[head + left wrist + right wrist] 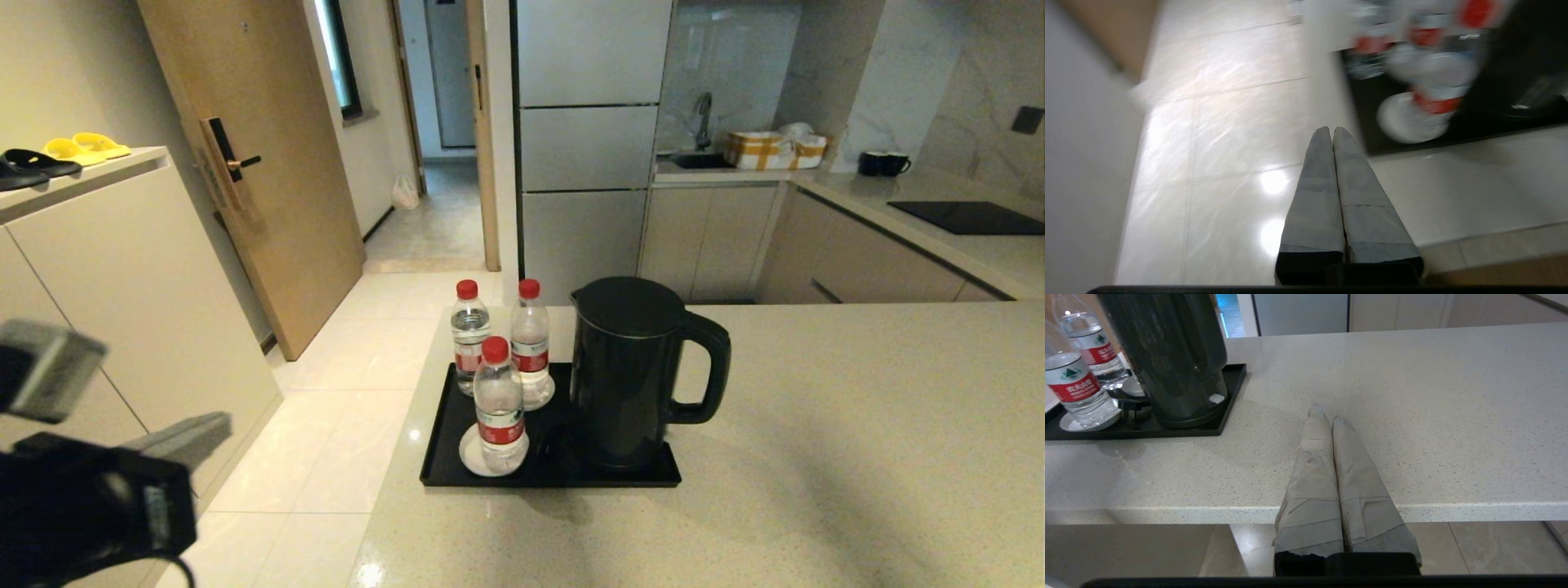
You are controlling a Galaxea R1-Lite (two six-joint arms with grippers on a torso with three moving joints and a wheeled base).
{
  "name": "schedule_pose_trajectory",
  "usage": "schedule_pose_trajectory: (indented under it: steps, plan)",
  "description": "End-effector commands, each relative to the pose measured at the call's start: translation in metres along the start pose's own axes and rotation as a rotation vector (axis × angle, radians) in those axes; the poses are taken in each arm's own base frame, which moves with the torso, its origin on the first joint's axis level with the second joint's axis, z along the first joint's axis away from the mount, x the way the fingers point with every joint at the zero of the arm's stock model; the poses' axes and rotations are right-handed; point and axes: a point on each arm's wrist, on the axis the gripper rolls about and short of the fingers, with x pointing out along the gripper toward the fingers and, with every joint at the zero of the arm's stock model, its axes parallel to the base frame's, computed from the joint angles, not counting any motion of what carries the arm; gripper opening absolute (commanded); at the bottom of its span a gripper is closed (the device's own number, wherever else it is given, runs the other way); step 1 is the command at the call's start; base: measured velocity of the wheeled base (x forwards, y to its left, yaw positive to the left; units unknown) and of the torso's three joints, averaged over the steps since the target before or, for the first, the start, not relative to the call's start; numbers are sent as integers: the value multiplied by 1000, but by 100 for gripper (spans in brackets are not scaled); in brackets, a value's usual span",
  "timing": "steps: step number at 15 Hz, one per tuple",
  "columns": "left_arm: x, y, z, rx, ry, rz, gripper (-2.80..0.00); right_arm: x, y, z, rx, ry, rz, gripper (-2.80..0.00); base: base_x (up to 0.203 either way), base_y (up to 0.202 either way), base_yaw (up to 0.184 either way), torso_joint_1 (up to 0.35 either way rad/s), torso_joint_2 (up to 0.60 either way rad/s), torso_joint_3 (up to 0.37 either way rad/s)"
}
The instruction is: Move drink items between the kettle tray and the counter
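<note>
Three clear water bottles with red caps stand on the black kettle tray (441,457): a front bottle (500,408), a back left bottle (470,335) and a back right bottle (531,343). The tray lies at the left end of the beige counter (816,457). My left gripper (220,425) hangs over the floor, left of the counter and short of the tray, shut and empty (1332,130). The front bottle (1433,94) appears blurred ahead of it. My right gripper (1327,412) is shut and empty at the counter's front edge, right of the tray (1229,404) and apart from the bottles (1075,388).
A black kettle (629,376) fills the tray's right half. Small white dishes (473,453) sit under the bottles. A white cabinet with slippers (122,245) stands at the left, tiled floor (326,425) lies between. A black cooktop (971,216) is at the far right.
</note>
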Motion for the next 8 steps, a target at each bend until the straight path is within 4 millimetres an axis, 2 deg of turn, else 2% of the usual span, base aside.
schedule_pose_trajectory:
  steps: [1,4,6,8]
  plan:
    - [-83,34,-25,-57,-15,141,-280,0,0,0,0,3,0,-280,0,0,0,0,0,0]
    - [-159,43,-68,-172,89,290,-280,0,0,0,0,3,0,-280,0,0,0,0,0,0]
    - [-206,43,-66,-276,117,319,-280,0,0,0,0,3,0,-280,0,0,0,0,0,0]
    - [-232,29,-63,-302,105,364,-280,0,0,0,0,3,0,-280,0,0,0,0,0,0]
